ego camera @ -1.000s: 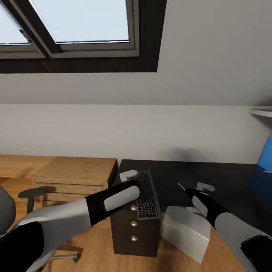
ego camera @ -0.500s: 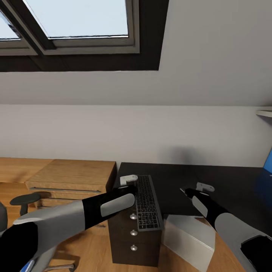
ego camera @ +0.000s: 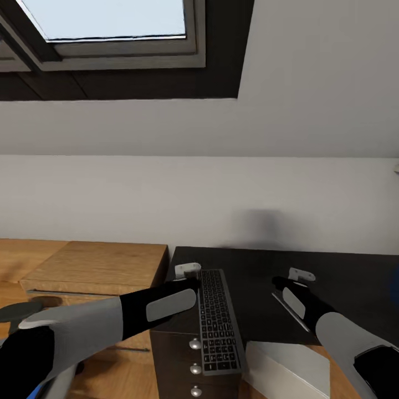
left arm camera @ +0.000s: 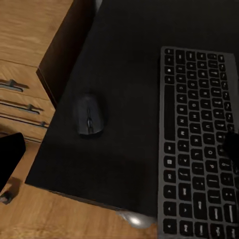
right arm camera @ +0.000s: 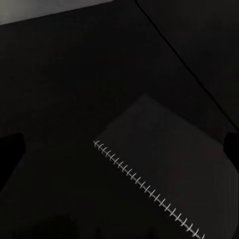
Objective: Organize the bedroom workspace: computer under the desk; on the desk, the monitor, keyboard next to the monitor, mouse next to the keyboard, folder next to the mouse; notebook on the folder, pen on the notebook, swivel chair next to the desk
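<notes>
The black desk fills the lower middle of the head view. The keyboard lies lengthwise on its left end over the drawer unit. My left gripper hovers open above the desk, with the small dark mouse and the keyboard both below it, the mouse nearer the desk's edge. My right gripper is open over the dark spiral-bound notebook, whose pale edge shows by the right forearm. The white computer stands on the floor beside the drawers.
A light wooden drawer chest adjoins the desk's left end. The swivel chair's black armrest peeks in at the lower left. A sloped ceiling with a dark-framed skylight rises above the grey wall.
The whole head view has shifted, so the camera moved: desk and chest sit lower, and the blue panel at right has left the picture. Both arms keep their pose over the desk.
</notes>
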You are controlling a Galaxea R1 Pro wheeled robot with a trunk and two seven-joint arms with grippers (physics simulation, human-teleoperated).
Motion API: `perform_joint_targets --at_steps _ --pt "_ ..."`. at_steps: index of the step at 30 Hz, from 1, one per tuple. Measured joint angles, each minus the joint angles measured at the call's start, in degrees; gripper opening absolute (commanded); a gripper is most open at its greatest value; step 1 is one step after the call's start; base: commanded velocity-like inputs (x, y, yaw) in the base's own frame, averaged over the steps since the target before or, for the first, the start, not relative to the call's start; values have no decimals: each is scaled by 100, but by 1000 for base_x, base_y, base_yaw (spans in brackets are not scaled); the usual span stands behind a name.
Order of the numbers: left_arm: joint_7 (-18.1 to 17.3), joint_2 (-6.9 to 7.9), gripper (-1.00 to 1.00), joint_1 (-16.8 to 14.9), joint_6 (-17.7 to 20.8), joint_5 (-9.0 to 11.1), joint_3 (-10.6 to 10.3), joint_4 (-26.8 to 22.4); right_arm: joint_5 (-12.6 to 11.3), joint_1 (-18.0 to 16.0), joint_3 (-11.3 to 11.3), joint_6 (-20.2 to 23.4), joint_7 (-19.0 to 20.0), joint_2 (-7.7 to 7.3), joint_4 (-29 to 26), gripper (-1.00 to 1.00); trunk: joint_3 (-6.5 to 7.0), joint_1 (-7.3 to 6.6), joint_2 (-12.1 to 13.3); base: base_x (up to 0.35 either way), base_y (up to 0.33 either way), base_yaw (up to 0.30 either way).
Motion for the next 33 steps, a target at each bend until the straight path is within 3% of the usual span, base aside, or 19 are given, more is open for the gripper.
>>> perform_joint_targets --at_steps 3,16,26,33 --pt "4 2 100 3 -93 114 -4 0 0 0 -1 -4 0 -8 1 100 0 -1 0 261 -18 0" --pt "4 0 100 3 -135 141 -7 0 0 0 1 -2 -5 -14 2 100 0 -1 0 250 -60 0" --pt "12 5 100 1 -143 137 0 -78 -19 0 -21 -332 10 -45 172 100 0 1 1 43 -13 0" --pt "28 78 100 4 -330 127 35 -507 -44 -1 -254 -392 46 -133 478 100 0 2 1 4 -1 0"
